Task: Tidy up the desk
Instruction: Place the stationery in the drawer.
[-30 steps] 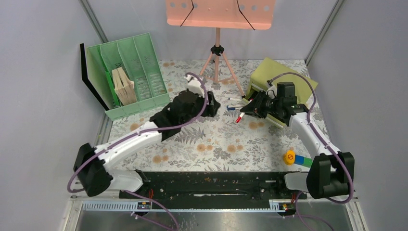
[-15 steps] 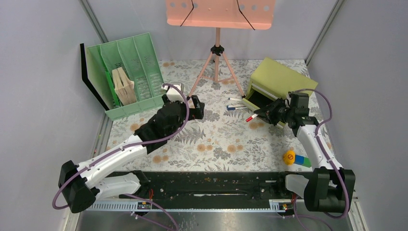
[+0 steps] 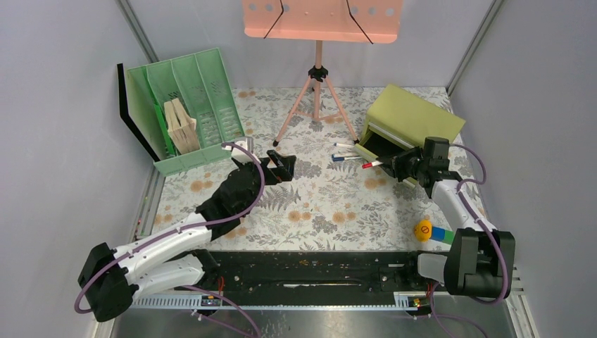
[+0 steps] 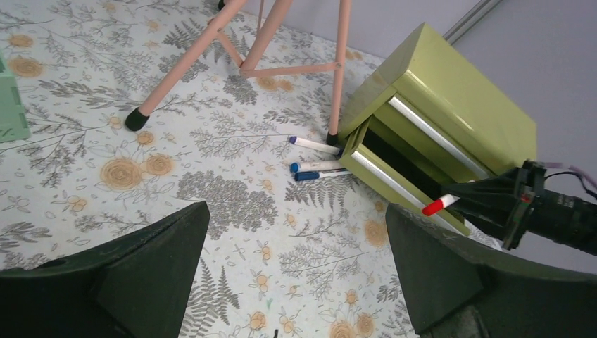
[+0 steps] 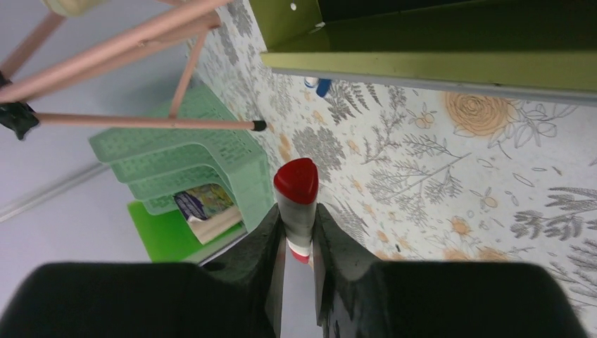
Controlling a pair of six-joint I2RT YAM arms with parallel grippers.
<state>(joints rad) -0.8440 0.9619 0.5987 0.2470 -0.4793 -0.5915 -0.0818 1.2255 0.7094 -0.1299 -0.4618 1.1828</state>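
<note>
On the table (image 3: 317,211), which fills the floor of a grey-walled booth, you get this white-grey fern and flower print with orange blooms dotted all over. It lies flat behind the black rail (image 3: 310,271) that the arms are bolted to.

Back left there's a mint green file sorter (image 3: 204,91) with some papers stuffed in. A pink music stand (image 3: 318,74) has its tripod feet planted back middle. An olive drawer box (image 3: 415,116) sits back right with its lower drawer pulled out. A few loose pens (image 3: 343,157) lie on the print just left of that drawer, and a yellow ball (image 3: 423,229) sits beside some coloured blocks near the right front.

The left arm stretches diagonally from the near-left corner. Its tool (image 3: 284,167) hangs over the print near the sorter's front corner, fingers spread wide with nothing between them.

The right arm runs up the right side. Its tool (image 3: 386,166) points left just in front of the pulled-out drawer, clamped on a red-capped marker (image 3: 371,165), cap sticking out.
</note>
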